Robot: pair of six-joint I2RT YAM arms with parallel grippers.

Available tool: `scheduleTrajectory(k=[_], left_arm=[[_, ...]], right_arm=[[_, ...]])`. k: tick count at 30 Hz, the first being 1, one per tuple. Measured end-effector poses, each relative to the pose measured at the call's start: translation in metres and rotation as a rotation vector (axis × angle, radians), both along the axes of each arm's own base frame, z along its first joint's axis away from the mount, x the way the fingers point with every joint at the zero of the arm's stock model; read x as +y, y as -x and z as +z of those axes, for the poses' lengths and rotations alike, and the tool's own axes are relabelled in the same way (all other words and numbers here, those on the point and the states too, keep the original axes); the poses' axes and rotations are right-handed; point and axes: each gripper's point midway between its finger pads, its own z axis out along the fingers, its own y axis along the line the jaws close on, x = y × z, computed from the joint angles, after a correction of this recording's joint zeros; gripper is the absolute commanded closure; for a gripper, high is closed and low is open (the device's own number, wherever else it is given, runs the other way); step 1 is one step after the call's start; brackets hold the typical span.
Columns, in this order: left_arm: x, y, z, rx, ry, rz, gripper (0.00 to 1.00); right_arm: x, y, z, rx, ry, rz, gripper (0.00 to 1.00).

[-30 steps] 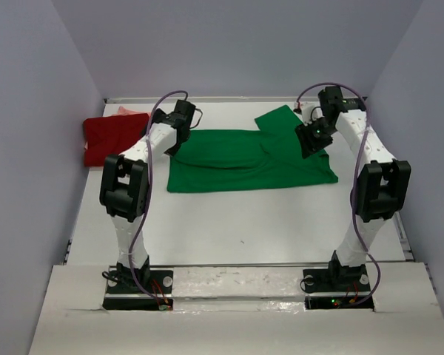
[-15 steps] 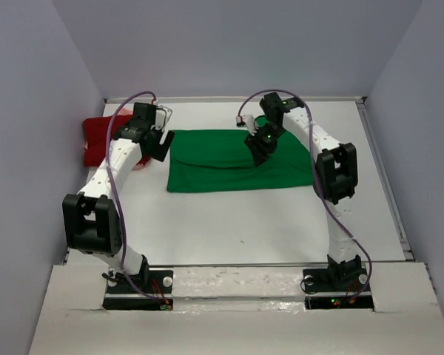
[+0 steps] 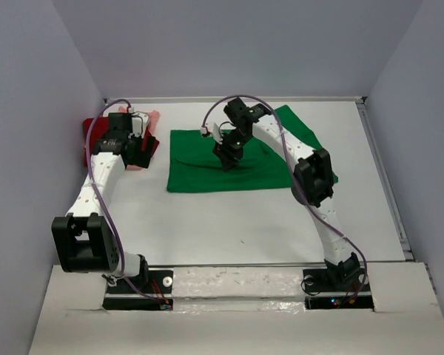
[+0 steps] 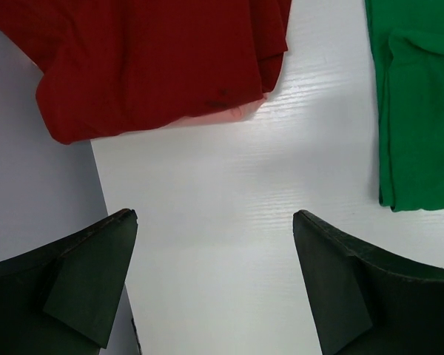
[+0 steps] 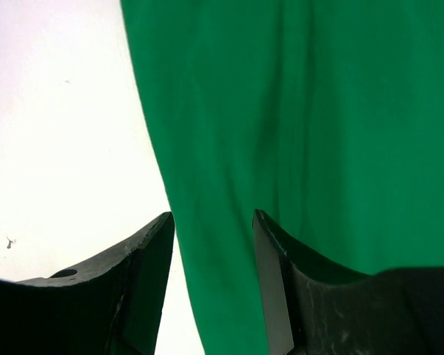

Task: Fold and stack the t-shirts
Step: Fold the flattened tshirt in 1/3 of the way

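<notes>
The bright green t-shirt point(image 3: 207, 166) lies spread flat mid-table, one sleeve point(image 3: 287, 117) angled toward the back right. The dark red t-shirt point(image 3: 96, 137) sits folded at the far left, a pale pink t-shirt point(image 3: 153, 116) peeking from under it. My left gripper point(image 3: 142, 148) hovers wide open by the red shirt's near right corner; its wrist view shows the red t-shirt point(image 4: 155, 66), a pink edge point(image 4: 233, 115) and bare table between the fingers. My right gripper point(image 3: 228, 159) stands open above the green shirt, over the green t-shirt point(image 5: 303, 111) near its edge, holding nothing.
White table point(image 3: 244, 229) enclosed by grey walls on the left, back and right. The red shirt lies against the left wall point(image 4: 29, 192). The right arm's forearm stretches across the green shirt's right half. Arm bases sit at the near edge.
Both arms swung left. The left gripper went from the green shirt's left edge to the red shirt. The right gripper crossed from the right sleeve to the green shirt's middle.
</notes>
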Motion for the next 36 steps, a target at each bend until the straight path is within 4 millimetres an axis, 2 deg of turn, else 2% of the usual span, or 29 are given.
scheduleTrajectory(k=[5,11,22,36], left_arm=[[0.007,0.003,-0.004,0.009,0.008,0.018,0.01],[0.009,0.002,-0.004,0.006,0.014,0.026,0.01],[0.006,0.009,-0.011,0.019,0.03,0.014,0.01],[0.003,0.008,-0.011,0.019,0.044,0.001,0.01]], right_arm=[[0.019,0.011,-0.004,-0.015,-0.01,0.051,0.47],[0.024,0.009,-0.01,-0.021,-0.017,0.062,0.47],[0.027,0.004,-0.056,0.04,0.02,0.045,0.46],[0.029,-0.021,-0.06,-0.066,0.036,0.014,0.46]])
